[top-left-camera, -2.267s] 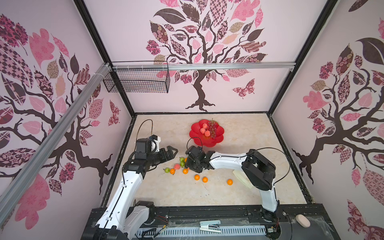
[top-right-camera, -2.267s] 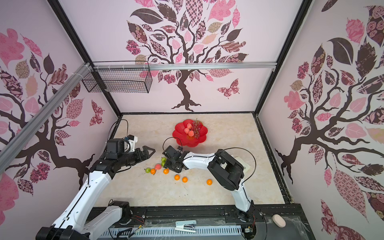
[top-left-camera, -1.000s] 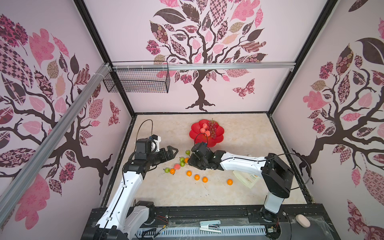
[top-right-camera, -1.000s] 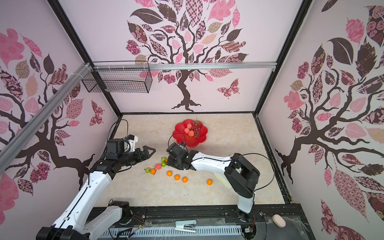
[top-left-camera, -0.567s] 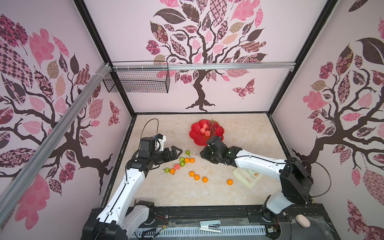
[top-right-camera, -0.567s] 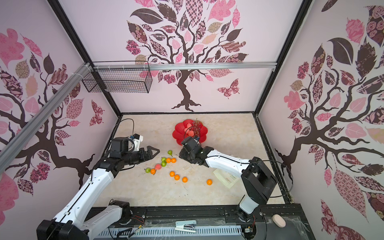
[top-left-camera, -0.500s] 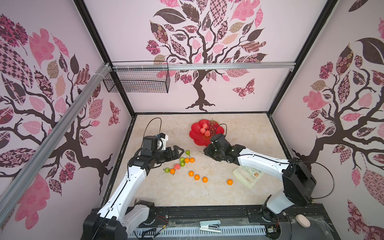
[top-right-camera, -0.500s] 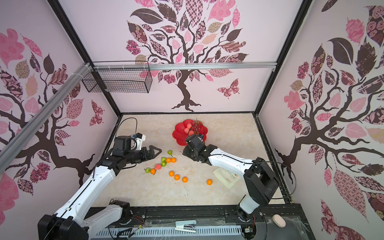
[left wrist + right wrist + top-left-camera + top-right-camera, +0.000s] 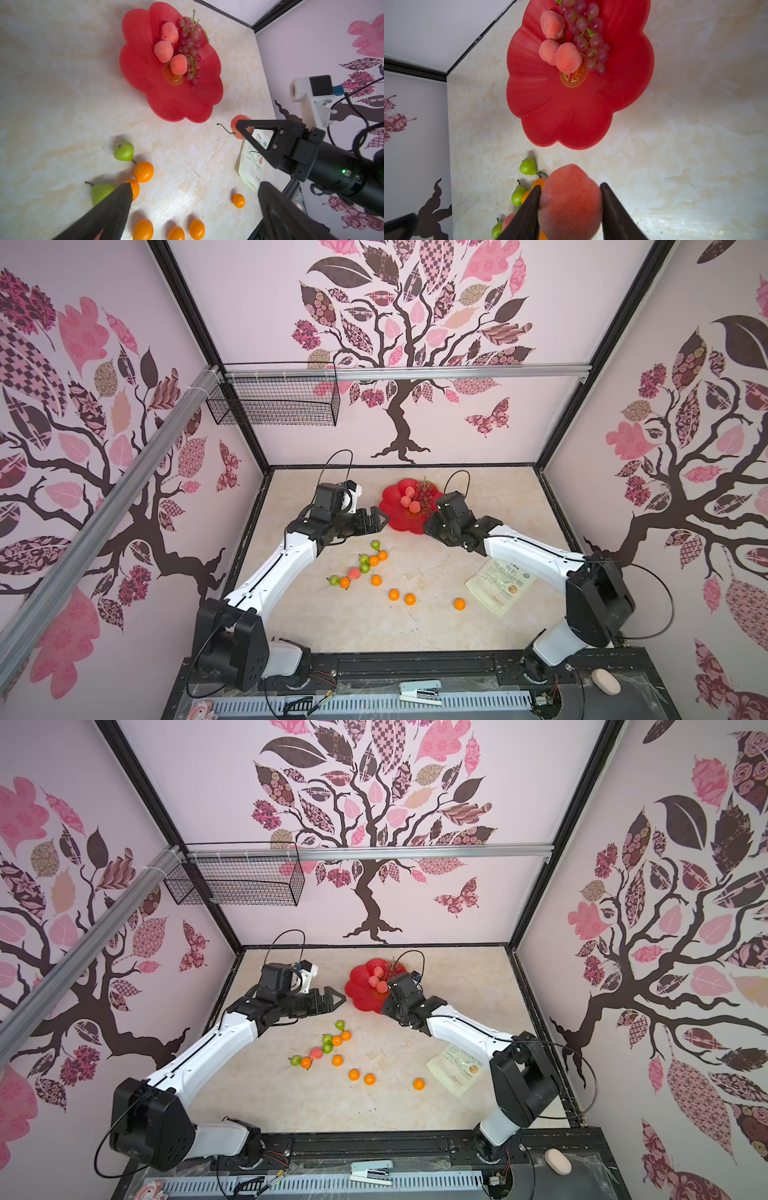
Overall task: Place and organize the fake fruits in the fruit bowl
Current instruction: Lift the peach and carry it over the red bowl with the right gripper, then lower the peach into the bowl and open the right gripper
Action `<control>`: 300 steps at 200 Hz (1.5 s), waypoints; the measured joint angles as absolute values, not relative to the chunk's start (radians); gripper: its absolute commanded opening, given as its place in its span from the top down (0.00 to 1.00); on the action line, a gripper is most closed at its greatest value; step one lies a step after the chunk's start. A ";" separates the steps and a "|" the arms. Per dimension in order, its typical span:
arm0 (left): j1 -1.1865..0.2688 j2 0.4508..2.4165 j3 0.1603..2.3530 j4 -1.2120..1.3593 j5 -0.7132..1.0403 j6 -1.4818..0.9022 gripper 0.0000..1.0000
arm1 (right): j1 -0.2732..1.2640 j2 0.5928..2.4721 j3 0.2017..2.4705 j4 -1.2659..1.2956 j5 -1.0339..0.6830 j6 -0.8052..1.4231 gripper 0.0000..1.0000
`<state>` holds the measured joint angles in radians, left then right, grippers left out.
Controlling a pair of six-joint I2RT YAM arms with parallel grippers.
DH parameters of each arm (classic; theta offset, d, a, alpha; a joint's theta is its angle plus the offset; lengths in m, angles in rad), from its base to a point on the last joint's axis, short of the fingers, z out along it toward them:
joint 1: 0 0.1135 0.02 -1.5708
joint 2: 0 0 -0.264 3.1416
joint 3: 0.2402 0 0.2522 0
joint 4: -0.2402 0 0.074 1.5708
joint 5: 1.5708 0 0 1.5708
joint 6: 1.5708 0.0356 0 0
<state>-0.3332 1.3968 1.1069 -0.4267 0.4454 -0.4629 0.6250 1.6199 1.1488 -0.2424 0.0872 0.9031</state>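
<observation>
Left wrist view shows Chinese-printed pouch [image 9: 249, 168], gold-emblemed fruit bowl [image 9: 176, 104].

Two arms, elbows out, both extended to the far middle.
Wide-spread jaws on left gripper [image 9: 337, 997], raised, left of centre; right gripper [image 9: 570, 185] clamped on peach [image 9: 570, 204], right of centre.
</observation>
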 measured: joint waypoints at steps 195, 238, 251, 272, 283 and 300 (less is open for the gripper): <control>-0.199 1.673 1.307 -0.252 0.504 -0.459 0.02 | 0.560 2.265 1.806 -0.299 -0.007 0.897 0.53; -0.207 1.700 1.307 -0.251 0.518 -0.468 0.01 | 0.548 2.327 1.865 -0.333 -0.008 0.897 0.51; -0.207 1.713 1.307 -0.260 0.523 -0.470 0.02 | 0.547 2.336 1.866 -0.335 -0.008 0.897 0.51; -0.207 1.732 1.307 -0.268 0.533 -0.471 0.02 | 0.547 2.347 1.866 -0.342 -0.008 0.897 0.50; -0.207 1.739 1.307 -0.271 0.538 -0.472 0.02 | 0.546 2.353 1.875 -0.354 -0.008 0.895 0.49; -0.207 1.744 1.307 -0.275 0.544 -0.472 0.01 | 0.544 2.357 1.880 -0.363 -0.008 0.893 0.46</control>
